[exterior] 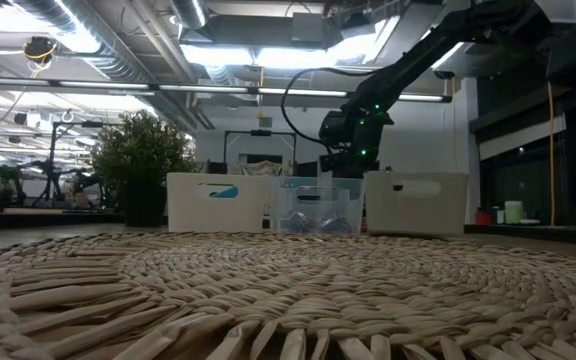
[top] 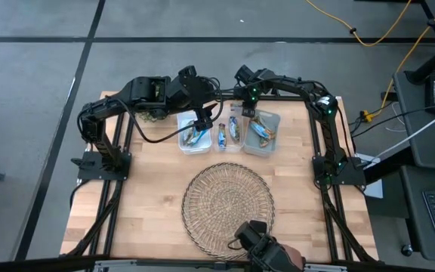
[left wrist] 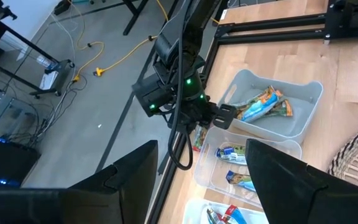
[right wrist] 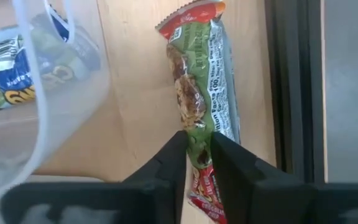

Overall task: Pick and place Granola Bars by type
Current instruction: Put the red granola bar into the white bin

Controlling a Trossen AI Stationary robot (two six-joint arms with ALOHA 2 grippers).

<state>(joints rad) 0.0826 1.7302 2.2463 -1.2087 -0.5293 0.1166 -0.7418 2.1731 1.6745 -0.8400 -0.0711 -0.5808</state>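
Observation:
My right gripper (right wrist: 197,163) is at the table's far edge behind the bins, shut on a green-wrapped granola bar (right wrist: 199,81). The bar lies along the wood strip between the middle bin's wall (right wrist: 61,93) and the black frame rail (right wrist: 288,87). My left gripper (left wrist: 201,155) hovers open above the left bin (top: 193,137), touching nothing. Other bars lie in the three bins: left (top: 195,136), middle (top: 231,133) and right (top: 263,130). In the low view the right gripper (exterior: 353,150) shows behind the bins. My right gripper pinches the green bar between its two fingers (right wrist: 169,165) near its red-printed end (right wrist: 199,149). The fingers lie along the bar. The rest of the bar stretches away from the fingers over the wood; whether it is lifted clear I cannot tell.
The round wicker tray (top: 229,200) fills the table's near middle. The three bins stand side by side at the far middle. Black frame rails run along the far edge (top: 278,92) and both sides. A camera mount (top: 255,238) sits at the near edge.

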